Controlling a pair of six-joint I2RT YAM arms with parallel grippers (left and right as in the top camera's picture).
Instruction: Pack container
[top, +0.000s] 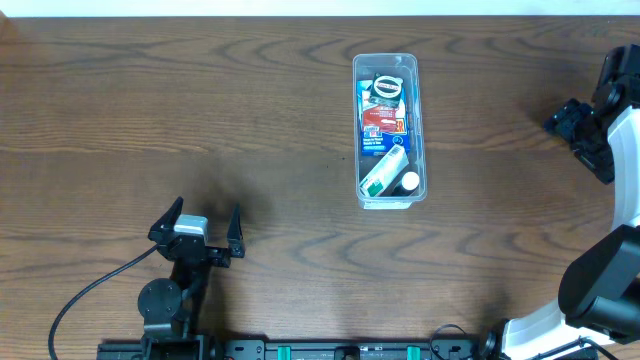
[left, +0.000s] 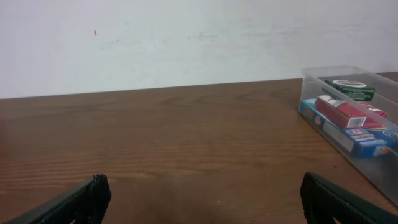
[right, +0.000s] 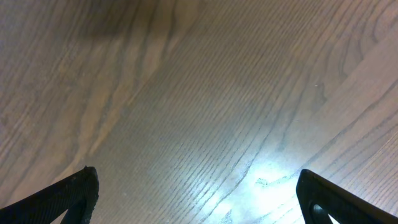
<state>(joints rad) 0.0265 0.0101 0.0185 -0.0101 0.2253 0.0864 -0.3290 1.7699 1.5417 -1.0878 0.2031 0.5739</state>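
The clear plastic container (top: 420, 130) stands right of the table's middle, long side running front to back. Inside lie a dark green box with a white oval (top: 385, 86), a red and blue box (top: 382, 120), a green and white box and a dark bottle with a white cap. The container also shows at the right edge of the left wrist view (left: 373, 171), with a red pack (left: 342, 113) on a blue box inside. My left gripper (top: 200, 223) is open and empty at the front left, far from the container. My right gripper (top: 580, 128) is open and empty at the right edge.
The wooden table (top: 200, 110) carries nothing else loose. A black cable (top: 85, 295) runs from the left gripper at the front left. A white wall (left: 186, 43) stands behind the table in the left wrist view. The right wrist view shows only bare wood (right: 199, 99).
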